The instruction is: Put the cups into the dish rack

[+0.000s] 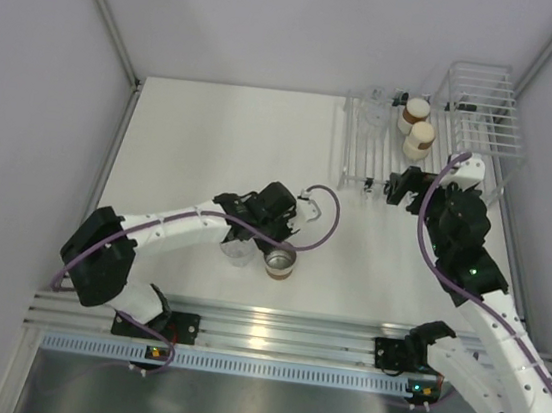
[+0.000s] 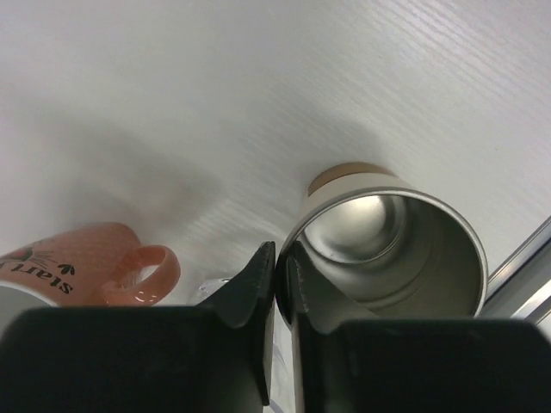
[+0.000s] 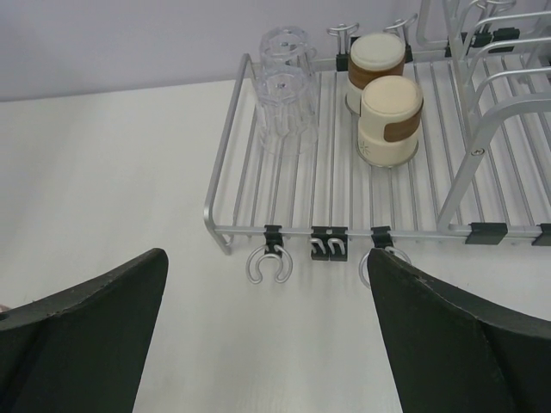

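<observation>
On the table near the arms stands a brown cup (image 1: 280, 261) (image 2: 405, 249) with a shiny metal inside. My left gripper (image 1: 277, 244) (image 2: 281, 258) is shut on its back-left rim, one finger inside and one outside. A clear cup (image 1: 238, 253) stands just left of it, and a salmon-orange cup (image 2: 77, 271) with a handle stands behind the clear one. The dish rack (image 1: 361, 167) (image 3: 225, 163) holds two upturned brown cups (image 1: 417, 125) (image 3: 390, 120) and clear cups (image 1: 376, 108) (image 3: 287, 86). My right gripper (image 1: 399, 188) (image 3: 267, 255) hangs open, with nothing between its fingers, before the rack's near edge.
The rack's taller wire basket (image 1: 485, 106) stands at the back right. Small hooks (image 3: 269, 262) hang from the rack's front bar. A metal rail (image 1: 271, 327) runs along the table's near edge. Grey walls close in the left, back and right.
</observation>
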`<state>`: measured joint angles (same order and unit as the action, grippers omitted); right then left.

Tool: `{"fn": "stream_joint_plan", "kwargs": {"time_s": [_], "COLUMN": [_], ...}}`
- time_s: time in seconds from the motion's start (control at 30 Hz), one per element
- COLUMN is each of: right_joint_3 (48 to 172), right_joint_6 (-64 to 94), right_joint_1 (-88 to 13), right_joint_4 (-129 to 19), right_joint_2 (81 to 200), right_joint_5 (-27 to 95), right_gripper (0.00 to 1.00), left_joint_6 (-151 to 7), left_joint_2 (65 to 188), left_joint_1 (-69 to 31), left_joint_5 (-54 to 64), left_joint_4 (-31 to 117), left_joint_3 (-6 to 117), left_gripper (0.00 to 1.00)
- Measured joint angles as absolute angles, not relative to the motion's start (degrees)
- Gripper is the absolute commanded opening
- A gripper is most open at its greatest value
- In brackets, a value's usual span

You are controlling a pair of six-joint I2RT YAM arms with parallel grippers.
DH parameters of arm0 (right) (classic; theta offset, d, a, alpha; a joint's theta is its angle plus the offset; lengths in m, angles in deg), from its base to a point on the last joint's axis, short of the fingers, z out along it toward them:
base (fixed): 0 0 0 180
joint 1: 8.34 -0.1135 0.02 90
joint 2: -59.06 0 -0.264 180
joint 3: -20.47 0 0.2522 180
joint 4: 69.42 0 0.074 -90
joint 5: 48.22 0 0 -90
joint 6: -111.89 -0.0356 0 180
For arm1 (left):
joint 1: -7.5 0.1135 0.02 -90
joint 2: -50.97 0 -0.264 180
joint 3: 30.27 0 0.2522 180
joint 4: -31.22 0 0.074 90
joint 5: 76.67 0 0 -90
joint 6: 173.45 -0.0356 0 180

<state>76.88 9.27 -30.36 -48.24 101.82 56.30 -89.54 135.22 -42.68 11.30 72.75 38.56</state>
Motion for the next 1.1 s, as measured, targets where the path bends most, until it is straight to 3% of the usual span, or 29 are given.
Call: {"fn": "stream_joint_plan", "kwargs": {"time_s": [0.1, 0.7, 0.93, 1.1], "right_joint_3": [76.8, 76.7, 75.1, 69.0], "right_joint_6": [9.2, 9.2, 5.0, -3.5], "right_joint_1": [-30.4, -30.4, -30.2, -29.8], "right_joint_4": [-48.0, -44.7, -49.6, -61.4], "right_joint_2": [101.1, 97.3, 96.6, 95.9], "right_joint_5": [56.7, 56.9, 48.1, 38.6], "right_gripper": [0.99, 0.99, 1.0, 0.99], "left_joint_6": [-89.5, -82.0, -71.6, -59.6], "left_joint_2": [136.6, 135.8, 124.4, 116.9], "left_joint_1": [-42.7, -41.2, -35.9, -27.4], "left_joint_5": [11.3, 18.5, 9.4, -3.3], "left_joint_4": [72.9, 70.9, 54.7, 35.0], "left_joint_3": [39.7, 48.5, 46.9, 37.8], "left_gripper": [0.0, 0.0, 0.0, 0.0]}}
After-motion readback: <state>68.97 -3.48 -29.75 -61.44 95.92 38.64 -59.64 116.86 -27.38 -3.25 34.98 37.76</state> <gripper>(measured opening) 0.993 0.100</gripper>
